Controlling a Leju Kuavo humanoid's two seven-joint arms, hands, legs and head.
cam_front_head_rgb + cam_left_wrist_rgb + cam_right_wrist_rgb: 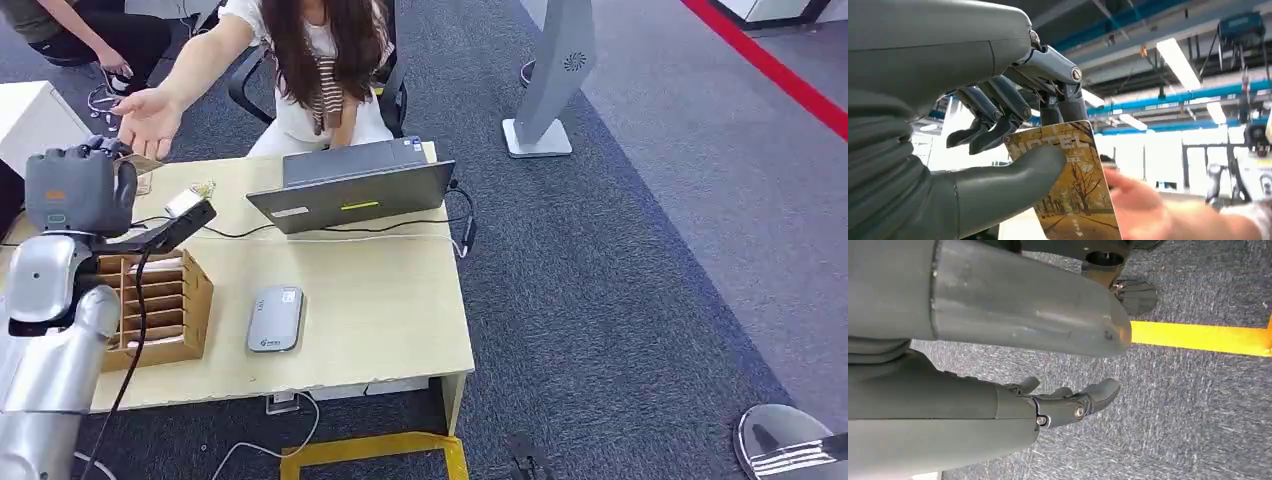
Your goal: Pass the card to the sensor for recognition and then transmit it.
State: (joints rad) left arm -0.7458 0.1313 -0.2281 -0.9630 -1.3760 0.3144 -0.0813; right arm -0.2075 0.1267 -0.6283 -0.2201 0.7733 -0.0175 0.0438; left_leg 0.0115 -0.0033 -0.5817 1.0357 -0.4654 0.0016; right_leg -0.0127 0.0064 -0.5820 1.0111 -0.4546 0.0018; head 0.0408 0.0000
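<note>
the table (400,330) has bare wood along its near and right edges, with open grey carpet (640,280) beyond the right edge. on the left part sits a wooden slotted card box (165,305), a grey sensor (275,318) just beside it, and a laptop (350,190) farther back by the seated person.

the left arm is raised over the table's far left corner, its left hand (78,188) upright with the back of the hand facing the head camera. a person's open palm (148,120) reaches toward it from beyond the table, near but apart in the head view.

the left wrist view shows what the head view hides: the hand pinches a yellow hotel card (1073,185) between thumb and fingers (1013,107), and the person's blurred fingertips (1133,192) are just beside the card's edge; contact cannot be told.

the right hand (1058,400) hangs over carpet, fingers loosely apart, holding nothing, near a yellow floor line (1198,337).
</note>
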